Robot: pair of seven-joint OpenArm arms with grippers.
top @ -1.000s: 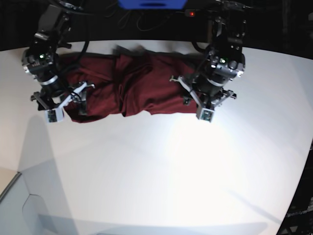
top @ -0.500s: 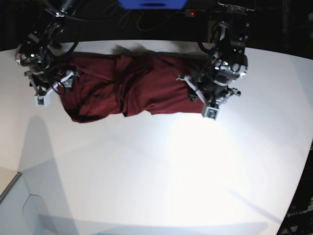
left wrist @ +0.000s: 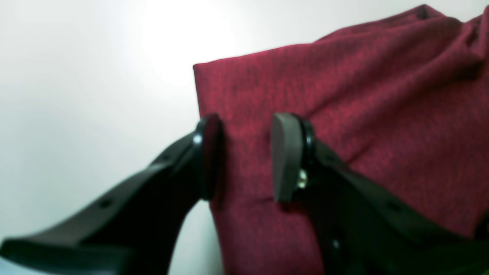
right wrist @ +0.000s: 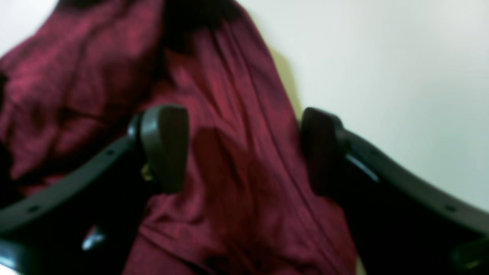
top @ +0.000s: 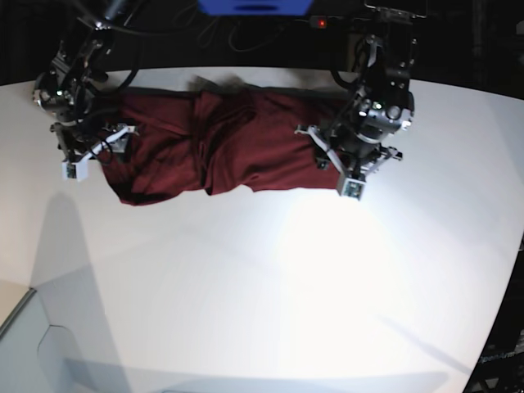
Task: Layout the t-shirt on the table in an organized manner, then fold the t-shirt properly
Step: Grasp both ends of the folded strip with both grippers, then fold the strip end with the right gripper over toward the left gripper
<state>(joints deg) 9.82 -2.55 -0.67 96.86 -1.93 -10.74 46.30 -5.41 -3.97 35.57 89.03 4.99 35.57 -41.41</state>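
In the left wrist view you see the left claw [left wrist: 244,156] part-open, its black pads straddling the near edge of the dark maroon knit t-shirt [left wrist: 363,114] without pinching it; the cloth's far corner is in view.

In the right wrist view, blurred, the right claw [right wrist: 244,149] gapes wide above rumpled folds, gripping nothing.

In the base view the shirt lies bunched lengthwise at the far side of the wide white table [top: 270,286]; both arms hide its ends.
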